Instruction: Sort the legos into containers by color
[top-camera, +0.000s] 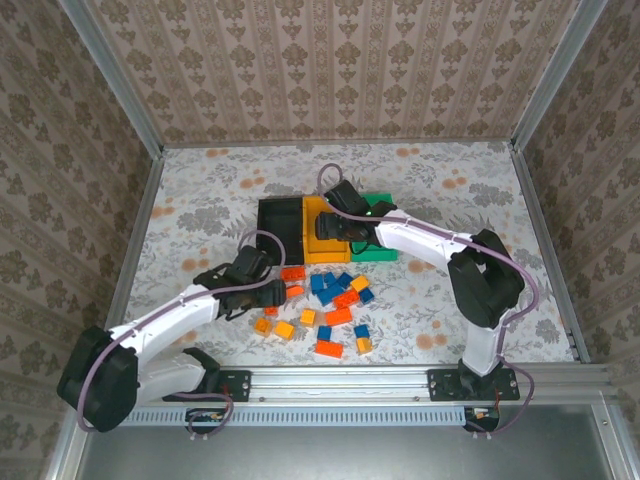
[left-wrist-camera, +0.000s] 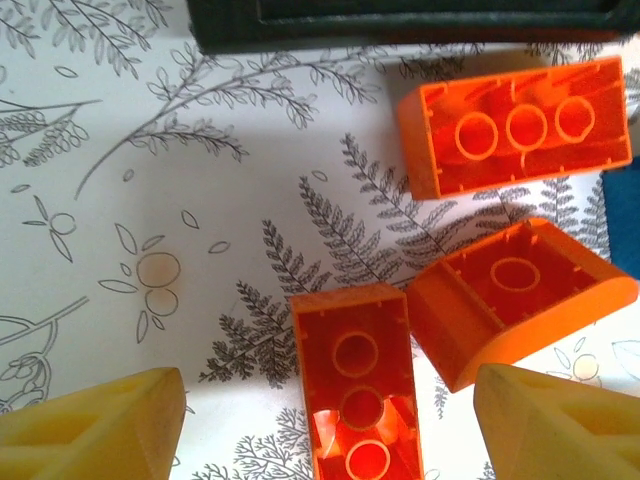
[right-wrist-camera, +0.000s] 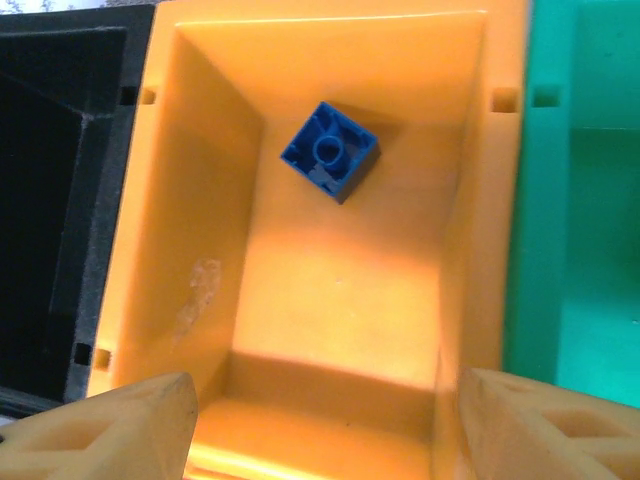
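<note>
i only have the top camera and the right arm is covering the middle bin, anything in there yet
observer: yes, one blue brick lies on the floor of the orange-yellow bin, hollow side up.
operator: is the right gripper holding anything
observer: no, the right gripper hangs open above that bin, empty.
operator: and the left one
observer: the left gripper is open over three orange bricks, all hollow side up. The nearest lies in its gap, ungripped.
</note>
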